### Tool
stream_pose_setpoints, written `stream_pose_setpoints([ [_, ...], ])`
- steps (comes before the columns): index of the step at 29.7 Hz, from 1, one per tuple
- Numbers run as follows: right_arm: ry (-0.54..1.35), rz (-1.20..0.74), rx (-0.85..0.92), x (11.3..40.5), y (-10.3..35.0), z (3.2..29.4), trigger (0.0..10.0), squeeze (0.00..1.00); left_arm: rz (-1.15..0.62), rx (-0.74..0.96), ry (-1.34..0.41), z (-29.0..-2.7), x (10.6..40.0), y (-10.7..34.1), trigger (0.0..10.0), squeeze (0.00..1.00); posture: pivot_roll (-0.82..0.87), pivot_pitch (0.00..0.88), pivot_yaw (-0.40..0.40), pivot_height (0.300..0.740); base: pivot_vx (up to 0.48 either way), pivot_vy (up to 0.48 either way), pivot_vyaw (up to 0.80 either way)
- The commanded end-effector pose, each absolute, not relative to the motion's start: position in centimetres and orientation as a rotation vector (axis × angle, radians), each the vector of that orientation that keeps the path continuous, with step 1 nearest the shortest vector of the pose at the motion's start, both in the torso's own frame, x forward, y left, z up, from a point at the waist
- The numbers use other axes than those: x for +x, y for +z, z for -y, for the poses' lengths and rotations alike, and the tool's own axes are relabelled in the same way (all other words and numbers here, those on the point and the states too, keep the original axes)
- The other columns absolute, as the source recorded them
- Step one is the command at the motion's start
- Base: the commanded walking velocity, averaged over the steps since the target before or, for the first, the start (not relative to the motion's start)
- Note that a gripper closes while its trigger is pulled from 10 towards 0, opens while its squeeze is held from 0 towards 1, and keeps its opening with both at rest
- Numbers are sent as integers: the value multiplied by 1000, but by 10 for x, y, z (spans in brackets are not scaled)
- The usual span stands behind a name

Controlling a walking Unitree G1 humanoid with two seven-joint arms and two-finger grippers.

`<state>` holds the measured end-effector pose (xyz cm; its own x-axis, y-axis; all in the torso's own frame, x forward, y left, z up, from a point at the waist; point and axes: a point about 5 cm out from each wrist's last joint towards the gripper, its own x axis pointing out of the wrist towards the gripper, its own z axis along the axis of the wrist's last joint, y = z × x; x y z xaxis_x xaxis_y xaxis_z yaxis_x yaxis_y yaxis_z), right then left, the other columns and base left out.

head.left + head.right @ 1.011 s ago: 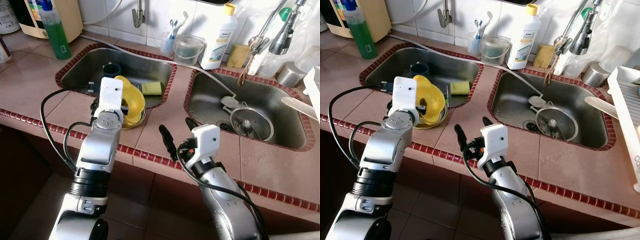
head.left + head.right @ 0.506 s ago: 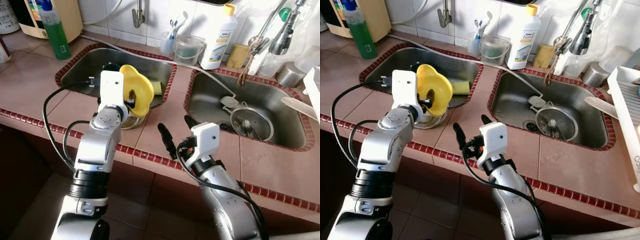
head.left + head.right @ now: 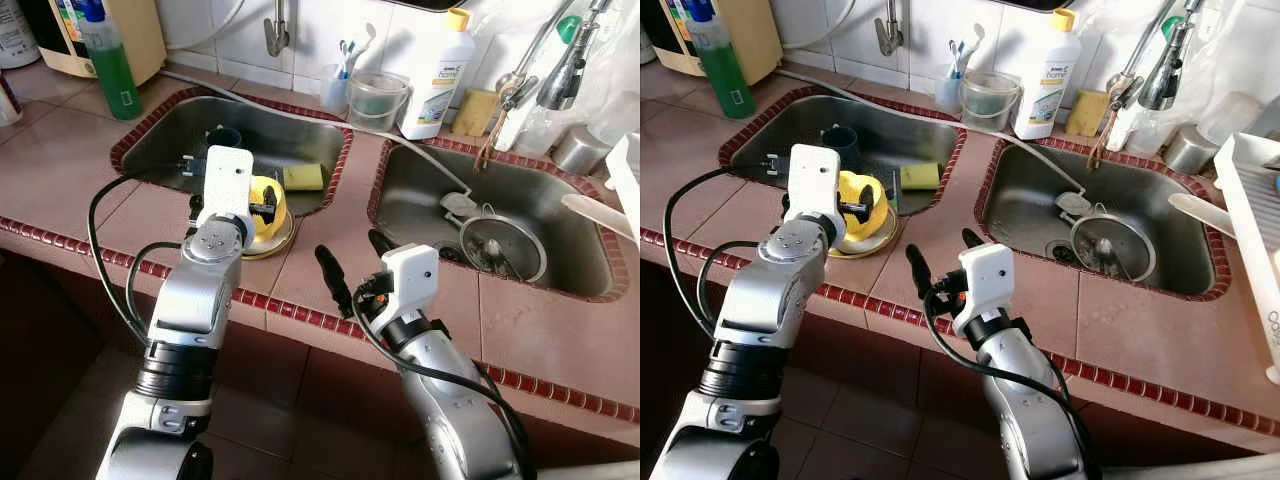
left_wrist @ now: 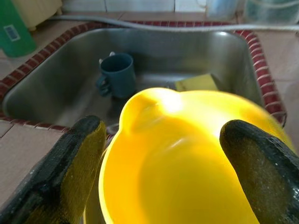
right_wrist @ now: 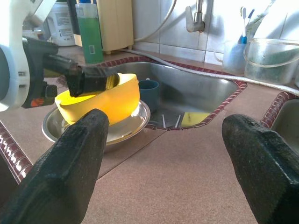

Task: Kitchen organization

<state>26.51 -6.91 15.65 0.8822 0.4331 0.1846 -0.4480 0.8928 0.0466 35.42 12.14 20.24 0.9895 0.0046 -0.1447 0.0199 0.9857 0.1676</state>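
The left claw (image 3: 862,207) is open around the yellow bowl (image 3: 868,203) over the metal plate (image 5: 124,127) beneath it; the right claw (image 3: 938,258) is hovering wide above the desk (image 3: 940,225).

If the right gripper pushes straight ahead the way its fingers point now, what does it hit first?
Probably the back wall or something standing by it; the right gripper points that way over bare counter. Depth is uncertain.

The white bottle (image 3: 440,75) behind the sinks carries a label that seems to read "home".
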Motion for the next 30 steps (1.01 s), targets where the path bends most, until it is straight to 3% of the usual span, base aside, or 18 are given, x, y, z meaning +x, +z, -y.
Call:
stream_pose_setpoints([
  [1, 447, 179, 92, 266, 158, 71, 10000, 0, -141, 185, -11, -118, 355, 206, 10000, 0, -144, 103, -81, 740, 0, 0, 0],
  [13, 448, 182, 98, 266, 158, 69, 10000, 0, -3, 57, -20, -123, 354, 233, 10000, 0, -137, 100, -78, 740, 0, 0, 0],
  [30, 452, 187, 91, 268, 159, 70, 10000, 0, -5, 210, -340, -97, 320, 211, 10000, 0, -130, 94, -85, 740, 0, 0, 0],
])
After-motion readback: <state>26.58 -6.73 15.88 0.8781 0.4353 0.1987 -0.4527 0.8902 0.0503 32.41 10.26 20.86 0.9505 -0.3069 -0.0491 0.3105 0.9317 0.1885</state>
